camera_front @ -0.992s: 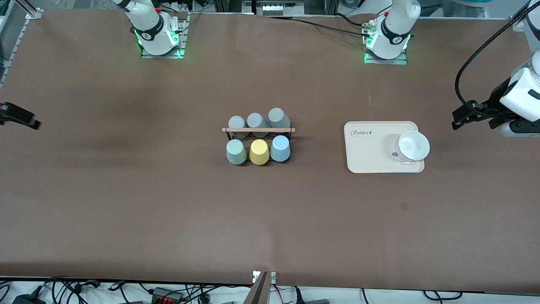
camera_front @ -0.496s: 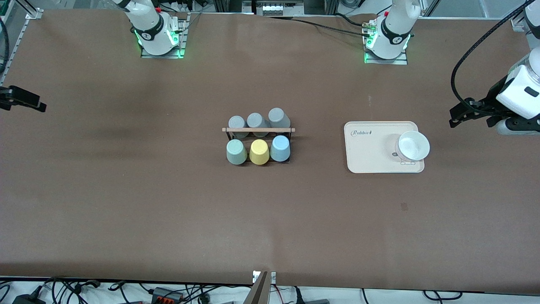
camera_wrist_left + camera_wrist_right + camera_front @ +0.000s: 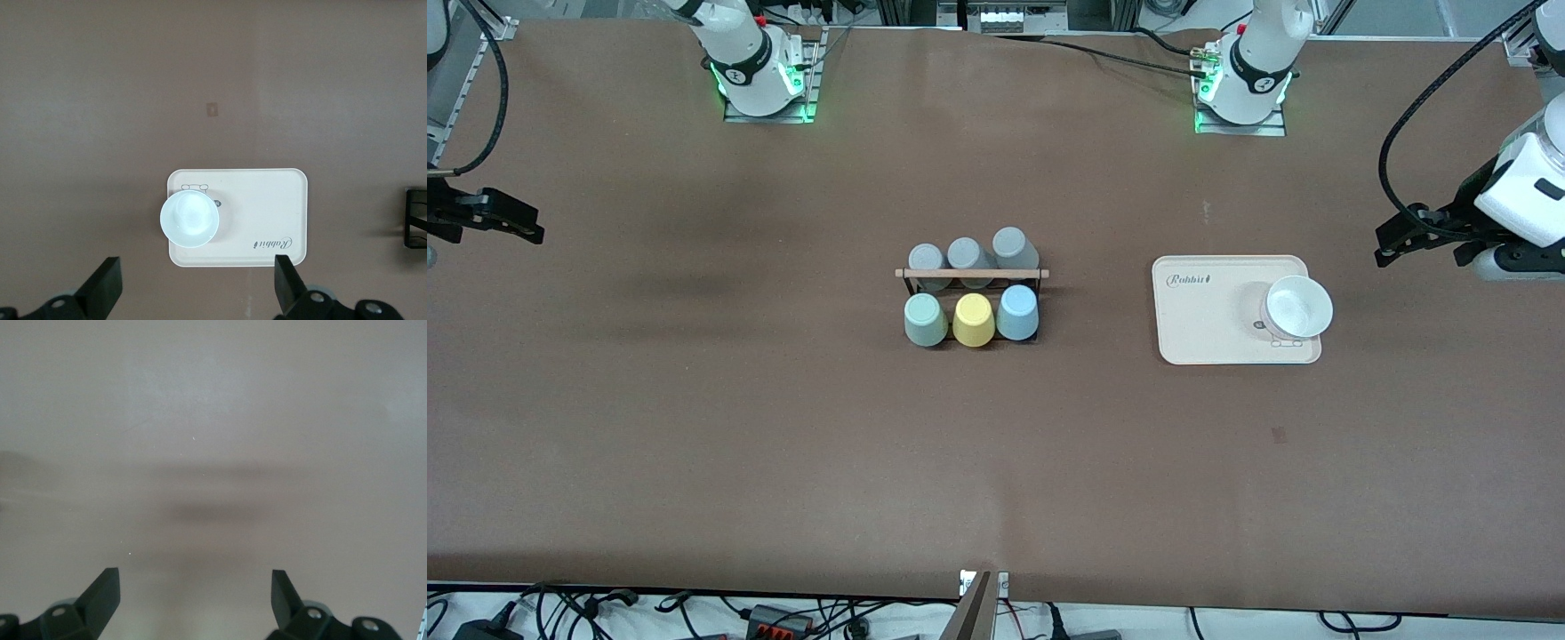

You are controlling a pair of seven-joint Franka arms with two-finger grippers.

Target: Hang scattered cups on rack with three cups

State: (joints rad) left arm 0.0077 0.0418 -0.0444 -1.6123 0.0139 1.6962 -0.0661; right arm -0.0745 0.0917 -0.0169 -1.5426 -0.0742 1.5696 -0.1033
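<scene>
The black wire rack point(image 3: 971, 274) with its wooden rod stands mid-table. The sage green cup point(image 3: 924, 320) and the light blue cup point(image 3: 1017, 312) sit upside down on its row nearer the front camera, with a yellow cup point(image 3: 973, 319) between them. Three grey cups point(image 3: 965, 255) fill the farther row. My left gripper point(image 3: 1398, 240) is open and empty, in the air at the left arm's end of the table; its wrist view point(image 3: 197, 287) shows the tray below. My right gripper point(image 3: 516, 227) is open and empty over bare table at the right arm's end point(image 3: 195, 597).
A beige tray point(image 3: 1209, 329) lies between the rack and the left arm's end, with a white bowl point(image 3: 1297, 308) on it. Both show in the left wrist view, the tray point(image 3: 267, 200) and the bowl point(image 3: 190, 219). The rack's edge point(image 3: 415, 220) shows there too.
My right gripper has come further in over the table from the right arm's end. My left gripper has shifted only slightly. The cups and rack have not moved.
</scene>
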